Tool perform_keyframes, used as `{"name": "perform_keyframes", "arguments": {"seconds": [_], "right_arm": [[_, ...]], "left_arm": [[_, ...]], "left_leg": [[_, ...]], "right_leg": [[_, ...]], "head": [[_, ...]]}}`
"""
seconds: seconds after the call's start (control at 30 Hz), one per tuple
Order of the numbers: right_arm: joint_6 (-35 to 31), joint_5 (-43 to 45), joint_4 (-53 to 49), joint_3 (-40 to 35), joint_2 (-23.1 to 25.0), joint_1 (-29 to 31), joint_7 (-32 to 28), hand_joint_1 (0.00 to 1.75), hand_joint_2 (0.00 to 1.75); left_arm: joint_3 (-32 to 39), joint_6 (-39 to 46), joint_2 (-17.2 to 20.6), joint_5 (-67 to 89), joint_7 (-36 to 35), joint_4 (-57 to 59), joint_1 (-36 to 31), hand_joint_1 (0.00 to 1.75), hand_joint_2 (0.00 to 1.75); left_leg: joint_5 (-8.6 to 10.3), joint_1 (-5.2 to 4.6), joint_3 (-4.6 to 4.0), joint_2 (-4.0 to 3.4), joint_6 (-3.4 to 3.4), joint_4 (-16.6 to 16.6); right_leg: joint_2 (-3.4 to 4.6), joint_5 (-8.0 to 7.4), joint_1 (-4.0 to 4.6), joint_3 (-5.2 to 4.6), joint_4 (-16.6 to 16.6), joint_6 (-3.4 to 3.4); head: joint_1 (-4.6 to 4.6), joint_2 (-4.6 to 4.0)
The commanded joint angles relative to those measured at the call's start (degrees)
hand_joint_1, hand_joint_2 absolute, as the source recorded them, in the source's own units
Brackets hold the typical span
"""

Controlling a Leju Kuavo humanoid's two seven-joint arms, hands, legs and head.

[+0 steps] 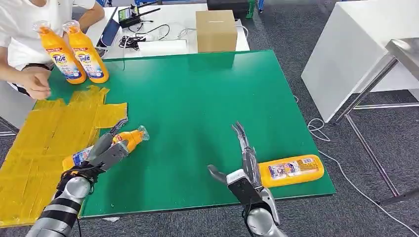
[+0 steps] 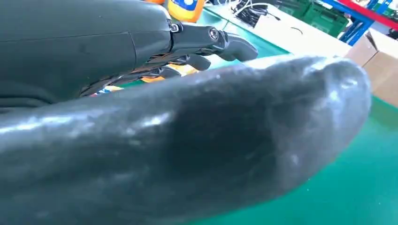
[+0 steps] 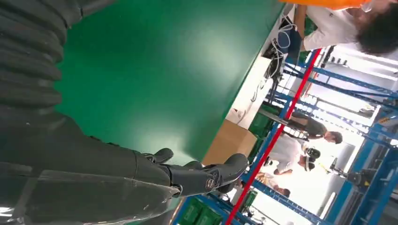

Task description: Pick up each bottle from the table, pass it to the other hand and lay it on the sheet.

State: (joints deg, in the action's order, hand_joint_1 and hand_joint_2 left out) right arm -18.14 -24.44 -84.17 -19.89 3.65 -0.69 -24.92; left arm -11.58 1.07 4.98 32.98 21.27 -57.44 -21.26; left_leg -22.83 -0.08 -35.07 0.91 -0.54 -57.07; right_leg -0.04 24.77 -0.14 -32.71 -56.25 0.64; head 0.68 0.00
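Left hand [image 1: 106, 153], reaching in over the near left part of the green table [image 1: 197, 98], grips an orange bottle [image 1: 126, 139] lying tilted, cap pointing away from the yellow sheet [image 1: 44, 143] beside it; right hand [image 1: 242, 165], fingers spread and empty, is held above the table just beside a second bottle [image 1: 291, 170] lying flat at the table's near right corner; two upright bottles [image 1: 74, 52] stand at the far left corner, a person's hand [image 1: 34, 84] near them; a cardboard box [image 1: 216, 29] sits beyond the far edge.

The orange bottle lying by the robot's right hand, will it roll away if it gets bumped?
Probably not far. The orange bottle lies on its side and looks flattish, so it would likely slide rather than roll. Its smooth plastic may be slippery for the open right hand. It seems stiff, not floppy.
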Motion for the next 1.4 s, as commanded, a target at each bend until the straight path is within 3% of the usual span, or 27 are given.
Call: {"name": "perform_keyframes", "arguments": {"seconds": [0.03, 0.53, 0.57, 0.7, 0.8, 0.97, 1.13, 1.2, 1.4], "right_arm": [[-0.27, 0.17, 2.75, 0.26, -0.84, 1.0, -0.04, 0.0, 1.75], [-0.5, 0.2, 2.32, 0.39, -0.87, 0.52, 0.03, 0.0, 1.75], [-0.52, 0.2, 2.35, 0.39, -0.84, 0.54, 0.03, 0.0, 1.75], [-3.18, -3.01, 1.31, 0.14, -1.85, 0.07, 0.43, 0.0, 1.75], [-2.84, -6.98, -1.56, -0.01, -5.52, -0.55, 2.02, 0.0, 1.75], [-2.58, -6.96, -1.69, 0.27, -5.51, -0.65, 2.02, 0.0, 1.75], [4.56, -21.82, -5.79, -1.44, -20.4, -0.3, 7.51, 0.0, 1.75], [8.43, -23.27, -6.59, 0.77, -27.24, -0.79, 6.61, 0.0, 1.75], [21.1, -16.56, -10.45, 13.5, -44.62, -6.7, 2.88, 0.0, 1.75]], "left_arm": [[0.7, -0.24, 0.44, -0.07, -0.19, 0.38, -0.81, 0.0, 0.0], [0.67, 1.21, 1.02, -3.4, -0.08, -1.82, 0.47, 0.0, 0.0], [0.83, 1.3, 0.92, -3.84, -0.15, -1.95, 0.6, 0.0, 1.75], [3.85, -1.91, -0.89, -13.88, 2.96, -7.49, 4.58, 0.0, 1.75], [4.35, -3.67, -1.52, -18.29, 3.96, -13.19, 8.49, 0.0, 1.75], [4.25, -3.68, -1.41, -18.39, 3.82, -13.04, 8.33, 0.0, 1.75], [6.32, -11.65, -3.94, -28.82, 6.07, -17.58, 12.88, 0.0, 1.75], [5.59, -13.17, -4.68, -30.01, 6.39, -18.26, 13.9, 0.0, 1.75], [2.15, -15.56, -6.0, -32.73, 7.36, -18.3, 15.48, 0.0, 1.75]], "left_leg": [[-0.1, 0.08, 0.13, -0.12, 0.05, -0.03], [-0.12, 0.09, 0.08, -0.13, 0.05, -0.03], [-0.08, 0.05, 0.02, -0.1, 0.04, -0.01], [-0.09, 0.05, 0.02, -0.13, 0.03, 0.0], [-0.17, 0.04, 0.1, -0.2, 0.01, -0.02], [-0.11, 0.04, -0.03, -0.07, 0.0, -0.05], [-0.12, 0.0, -0.04, -0.08, -0.04, -0.04], [-0.11, -0.05, -0.06, -0.03, -0.08, -0.03], [-0.15, -0.28, -0.22, 0.26, -0.22, -0.23]], "right_leg": [[0.05, 0.03, 0.08, 0.17, 0.07, 0.02], [0.06, 0.04, 0.09, 0.1, 0.08, 0.03], [0.03, 0.03, 0.06, 0.04, 0.06, 0.03], [0.08, 0.02, 0.05, 0.03, 0.08, 0.04], [0.11, 0.08, 0.04, 0.12, 0.1, 0.07], [0.02, 0.06, 0.0, 0.0, 0.06, 0.05], [0.02, 0.05, -0.04, 0.01, 0.09, 0.08], [-0.04, 0.05, -0.07, 0.01, 0.1, 0.12], [-0.27, 0.1, -0.31, -0.07, 0.0, 0.17]], "head": [[0.0, 0.0], [0.0, 0.0], [0.0, 0.0], [0.0, 0.0], [0.0, 0.0], [0.0, 0.0], [-0.02, 0.0], [0.0, 0.0], [0.0, 0.0]]}}
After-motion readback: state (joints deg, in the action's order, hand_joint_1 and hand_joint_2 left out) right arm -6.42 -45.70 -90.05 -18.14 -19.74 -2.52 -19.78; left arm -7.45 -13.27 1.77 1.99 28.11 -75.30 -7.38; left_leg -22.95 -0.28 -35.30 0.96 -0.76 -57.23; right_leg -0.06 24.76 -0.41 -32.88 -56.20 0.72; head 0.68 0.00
